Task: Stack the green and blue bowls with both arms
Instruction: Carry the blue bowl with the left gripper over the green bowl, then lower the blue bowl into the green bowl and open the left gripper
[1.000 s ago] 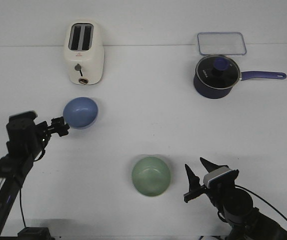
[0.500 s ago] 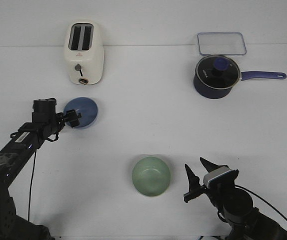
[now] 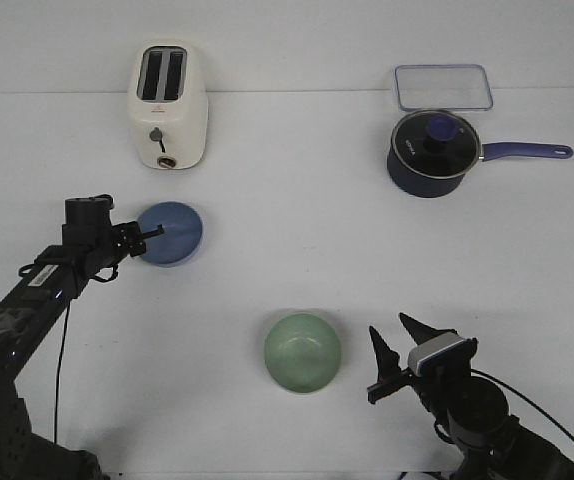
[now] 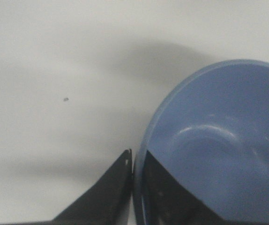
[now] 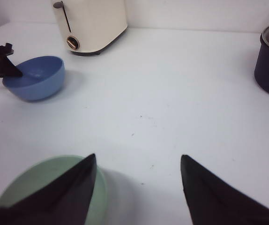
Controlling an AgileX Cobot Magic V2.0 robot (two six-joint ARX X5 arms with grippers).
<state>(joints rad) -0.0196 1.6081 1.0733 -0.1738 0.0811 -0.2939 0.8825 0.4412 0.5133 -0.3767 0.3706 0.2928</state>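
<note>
The blue bowl point(image 3: 174, 232) sits left of the table's middle, in front of the toaster. My left gripper point(image 3: 148, 238) is shut on its left rim. In the left wrist view, one finger is outside and one inside the blue bowl point(image 4: 219, 140), with the left gripper point(image 4: 135, 159) pinching the wall. The bowl looks slightly tilted in the right wrist view point(image 5: 35, 77). The green bowl point(image 3: 302, 352) stands upright at the front centre. My right gripper point(image 3: 391, 358) is open and empty just to its right. In the right wrist view, the green bowl point(image 5: 41, 174) lies partly behind one finger of the right gripper point(image 5: 138, 161).
A cream toaster point(image 3: 167, 105) stands at the back left. A dark navy saucepan point(image 3: 429, 150) with a glass lid and a long handle stands at the back right, with a clear flat container point(image 3: 443, 86) behind it.
My left gripper has reached forward from the left and closed on the blue bowl's rim. The bowl has shifted slightly right and nearer. The right arm and green bowl have not moved.
</note>
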